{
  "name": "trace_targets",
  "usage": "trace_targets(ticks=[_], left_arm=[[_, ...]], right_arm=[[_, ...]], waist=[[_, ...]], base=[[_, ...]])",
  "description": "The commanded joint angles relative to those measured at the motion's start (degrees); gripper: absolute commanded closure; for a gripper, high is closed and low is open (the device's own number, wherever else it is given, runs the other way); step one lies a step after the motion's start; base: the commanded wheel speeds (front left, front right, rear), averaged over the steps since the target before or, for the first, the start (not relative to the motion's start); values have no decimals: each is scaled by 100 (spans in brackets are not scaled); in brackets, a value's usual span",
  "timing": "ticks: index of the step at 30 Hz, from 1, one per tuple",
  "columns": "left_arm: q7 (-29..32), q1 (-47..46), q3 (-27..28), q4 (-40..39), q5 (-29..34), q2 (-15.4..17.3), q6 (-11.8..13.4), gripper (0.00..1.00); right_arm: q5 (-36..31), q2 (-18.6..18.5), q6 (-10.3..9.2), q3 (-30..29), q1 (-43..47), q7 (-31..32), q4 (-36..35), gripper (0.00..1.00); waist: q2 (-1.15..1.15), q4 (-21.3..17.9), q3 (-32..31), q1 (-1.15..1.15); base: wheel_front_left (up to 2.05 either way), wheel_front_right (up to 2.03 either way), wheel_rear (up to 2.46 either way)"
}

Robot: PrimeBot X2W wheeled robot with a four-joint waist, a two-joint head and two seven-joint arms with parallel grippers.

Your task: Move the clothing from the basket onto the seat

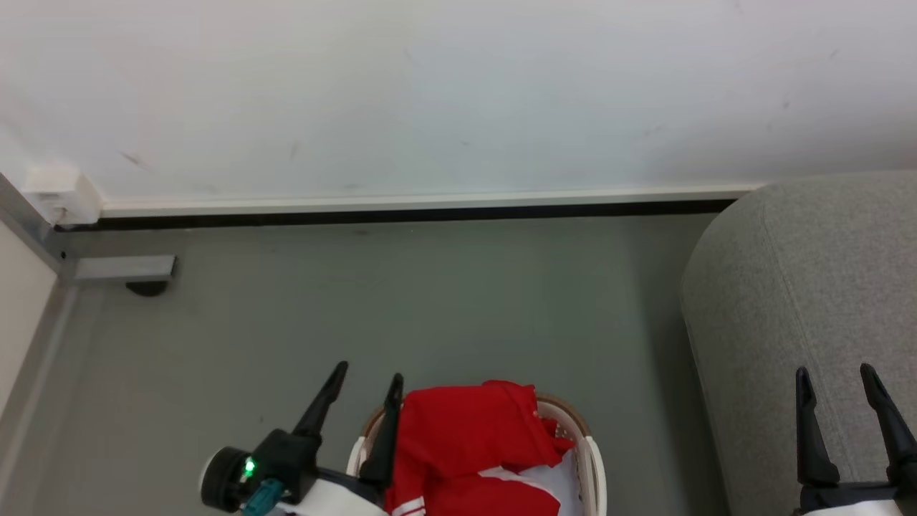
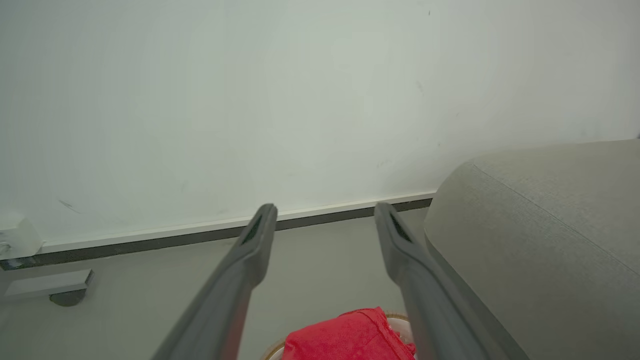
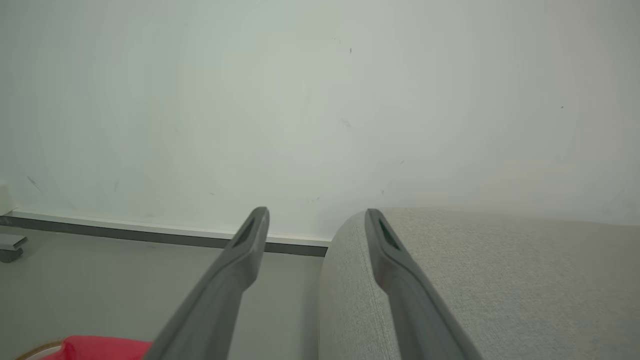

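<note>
The clothing [image 1: 466, 437], red with a white band, lies heaped in the basket [image 1: 591, 459] on the floor [image 1: 430, 301]. At its left edge the left claw [image 1: 369, 374] hangs spread wide, empty. Rightward stands the grey seat [image 1: 802, 287], bare, the right claw [image 1: 834, 373] wide and empty above it.

This looks like a home, probably a living-room corner: a light grey upholstered seat [image 1: 809, 301] stands near a plain white wall [image 1: 430, 93] with a white skirting board [image 1: 430, 202] and a smooth grey floor [image 1: 430, 301]. 1 laundry basket [image 1: 594, 469] sits on that floor holding red clothing [image 1: 466, 437] (ordinary household washing).
</note>
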Motion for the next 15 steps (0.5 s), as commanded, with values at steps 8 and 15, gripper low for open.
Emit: trace_targets(ticks=[8, 15], left_arm=[[-1, -1042, -572, 1274, 283, 102, -395, 0], [75, -2098, -1010, 2882, 402, 256, -498, 0]], right_arm=[[190, -9, -14, 185, -765, -16, -268, 0], [359, -4, -14, 330, -1437, -15, -530, 0]], waist=[[0, -497, 1369, 0], [0, -910, 2435, 0]], base=[[0, 0, 0], [0, 0, 0]])
